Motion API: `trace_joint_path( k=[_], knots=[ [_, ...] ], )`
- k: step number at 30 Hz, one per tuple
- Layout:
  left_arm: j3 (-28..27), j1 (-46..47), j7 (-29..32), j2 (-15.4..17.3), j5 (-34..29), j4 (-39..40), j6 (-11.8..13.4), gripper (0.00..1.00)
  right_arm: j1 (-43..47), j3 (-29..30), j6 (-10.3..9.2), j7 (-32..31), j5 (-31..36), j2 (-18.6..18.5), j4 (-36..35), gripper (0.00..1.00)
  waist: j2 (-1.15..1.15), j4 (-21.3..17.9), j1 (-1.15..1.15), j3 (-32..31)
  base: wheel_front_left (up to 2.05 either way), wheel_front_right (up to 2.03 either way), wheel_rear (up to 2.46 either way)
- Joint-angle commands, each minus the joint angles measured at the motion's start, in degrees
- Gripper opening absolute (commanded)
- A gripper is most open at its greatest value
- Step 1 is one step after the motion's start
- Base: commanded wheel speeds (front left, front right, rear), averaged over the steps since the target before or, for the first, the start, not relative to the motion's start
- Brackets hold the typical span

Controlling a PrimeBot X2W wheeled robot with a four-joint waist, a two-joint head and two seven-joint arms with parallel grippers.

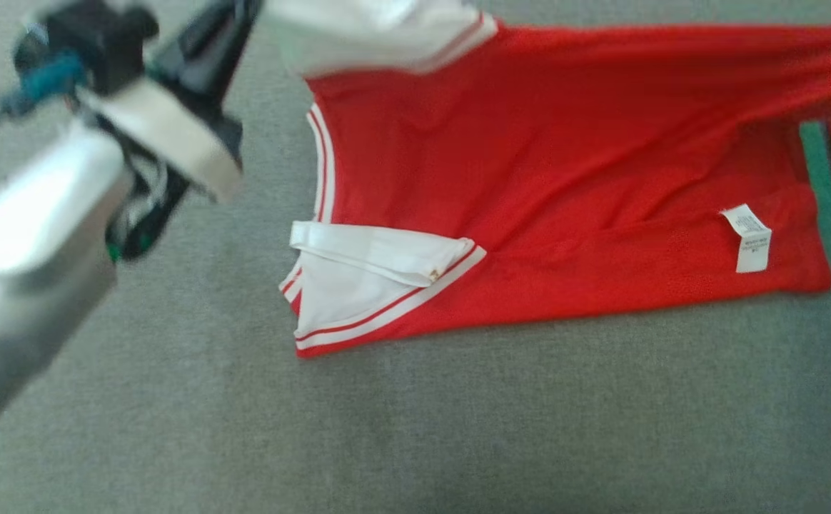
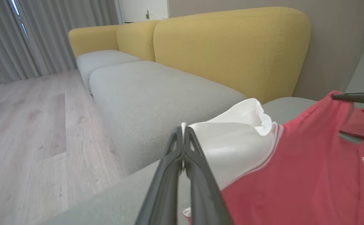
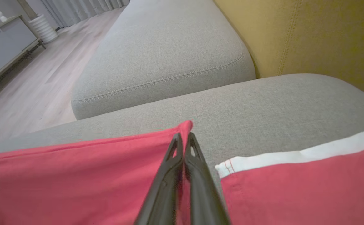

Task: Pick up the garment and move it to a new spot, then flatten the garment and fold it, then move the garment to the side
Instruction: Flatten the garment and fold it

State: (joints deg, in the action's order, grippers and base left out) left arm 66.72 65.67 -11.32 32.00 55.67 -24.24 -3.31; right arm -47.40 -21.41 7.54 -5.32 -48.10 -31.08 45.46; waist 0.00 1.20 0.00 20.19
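A red garment (image 1: 565, 178) with white sleeves and striped trim lies spread on the grey sofa seat (image 1: 415, 414), a white label (image 1: 747, 239) showing near its hem. My left gripper (image 2: 183, 131) is shut on the edge of the far white sleeve (image 2: 238, 147), which is lifted off the seat; in the head view this gripper (image 1: 248, 14) reaches in from the upper left. My right gripper (image 3: 184, 137) is shut on a raised red corner of the garment (image 3: 75, 181). The near sleeve (image 1: 373, 278) lies folded flat.
A yellow sofa back (image 2: 225, 47) rises behind the seat. A second grey cushion (image 2: 157, 93) adjoins it, with wood floor (image 2: 28, 125) beyond its edge. A low cabinet (image 3: 3, 43) stands across the room. A green strip (image 1: 819, 185) shows by the hem.
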Motion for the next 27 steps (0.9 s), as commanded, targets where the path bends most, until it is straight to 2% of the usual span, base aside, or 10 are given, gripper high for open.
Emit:
trace_joint_path(
  k=[1,12,19,21,23,24,25,27],
  knots=[
    [-2.54,0.15,-0.48,3.47,0.90,2.58,0.94,0.00,1.77,-0.15,-0.05,1.09,-0.75,-1.92,-2.33,0.00,0.00,1.05,0.00,-1.19,0.00,0.00,0.00],
    [-1.86,-16.00,-2.47,9.10,4.24,19.72,9.24,0.00,15.83,2.48,-0.05,5.13,-3.52,-6.00,-8.97,0.00,0.00,3.30,0.00,-2.56,0.00,0.00,0.00],
    [-1.97,-22.38,-3.36,8.11,4.11,21.28,11.12,0.00,21.58,4.48,-0.05,6.31,-1.78,-5.50,-12.50,0.00,0.00,3.39,0.00,-2.00,0.00,0.00,0.00],
    [-2.14,-23.83,-3.49,7.23,3.72,20.73,11.20,0.00,22.90,5.13,-0.05,6.38,-1.22,-5.15,-13.43,0.13,0.00,3.33,0.00,-2.01,0.00,0.00,0.00],
    [-2.42,-25.30,-3.57,6.40,3.26,19.92,11.33,0.00,24.30,5.88,-0.05,6.33,-0.79,-4.60,-14.32,0.42,0.00,3.14,0.00,-2.26,0.00,0.00,0.00],
    [-2.59,-26.05,-3.60,5.97,3.04,19.51,11.40,0.00,25.08,6.23,-0.05,6.26,-0.57,-4.33,-14.74,0.90,0.00,3.05,0.00,-2.46,0.00,0.00,0.00],
    [-2.88,-26.84,-3.62,5.52,2.95,19.12,11.43,0.00,25.91,6.62,-0.05,6.16,-0.38,-4.07,-15.16,1.00,0.00,2.97,0.00,-2.67,0.00,0.00,0.00],
    [-4.17,-28.53,-3.64,4.45,2.89,18.50,11.28,0.00,27.69,7.63,-0.05,6.17,0.13,-3.65,-15.99,1.00,0.00,2.87,0.00,-3.25,0.00,0.00,0.00]
  ],
)
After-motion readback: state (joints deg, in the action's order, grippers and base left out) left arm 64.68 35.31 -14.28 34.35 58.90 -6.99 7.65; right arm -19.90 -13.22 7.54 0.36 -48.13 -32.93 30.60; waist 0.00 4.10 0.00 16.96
